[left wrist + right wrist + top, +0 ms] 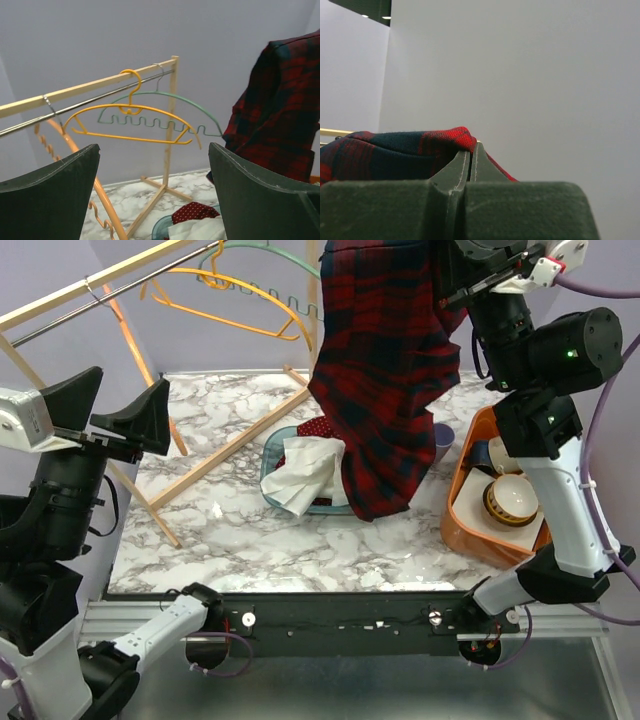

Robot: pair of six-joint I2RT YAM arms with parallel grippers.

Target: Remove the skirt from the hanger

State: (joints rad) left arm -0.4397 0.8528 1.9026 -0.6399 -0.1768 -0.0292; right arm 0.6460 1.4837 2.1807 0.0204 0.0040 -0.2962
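Observation:
The red and dark plaid skirt (385,370) hangs in a long drape from my right gripper (455,275), which is raised high at the top right. In the right wrist view the gripper (471,147) is shut on a fold of the skirt (395,150). The skirt's lower edge hangs over the blue basin. No hanger shows inside the skirt. A yellow hanger (235,290) and a green hanger (262,252) hang bare on the rail. My left gripper (115,405) is open and empty at the left, facing the rail (154,150). The skirt also shows there at the right (280,115).
A wooden clothes rack (100,285) with a metal rail spans the back left, with its foot bars on the marble table. A blue basin (275,455) holds white and red dotted cloths. An orange bin (462,505) with bowls stands at the right. A third orange hanger (65,140) hangs at the left.

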